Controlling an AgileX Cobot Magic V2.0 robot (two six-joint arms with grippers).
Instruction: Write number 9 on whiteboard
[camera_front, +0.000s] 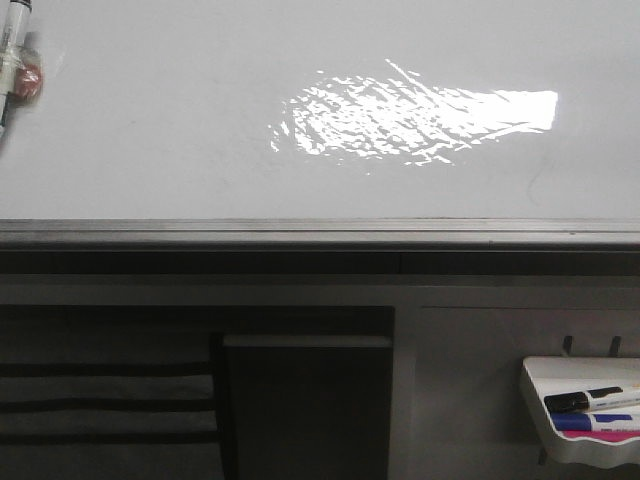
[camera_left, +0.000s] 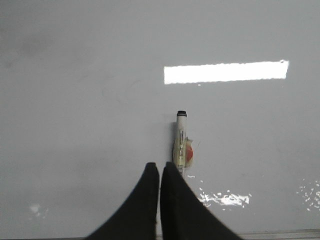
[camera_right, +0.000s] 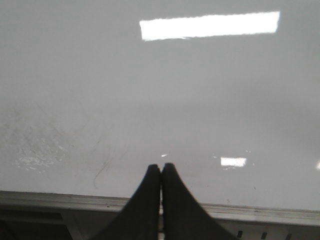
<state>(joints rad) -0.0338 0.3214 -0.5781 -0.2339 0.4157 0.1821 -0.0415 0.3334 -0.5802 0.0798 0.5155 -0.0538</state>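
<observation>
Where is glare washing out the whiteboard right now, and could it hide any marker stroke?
Front view: a broad rippled glare patch sits on the whiteboard, centre-right; no stroke shows outside it. Left wrist view: a sharp bright bar reflects beyond the marker lying on the board. Right wrist view: a similar bar, soft focus, only faint smudges visible. Anything under those patches would be unreadable.

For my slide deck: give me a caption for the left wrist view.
Left gripper, shut and empty, above a marker lying on the blank whiteboard.
</observation>
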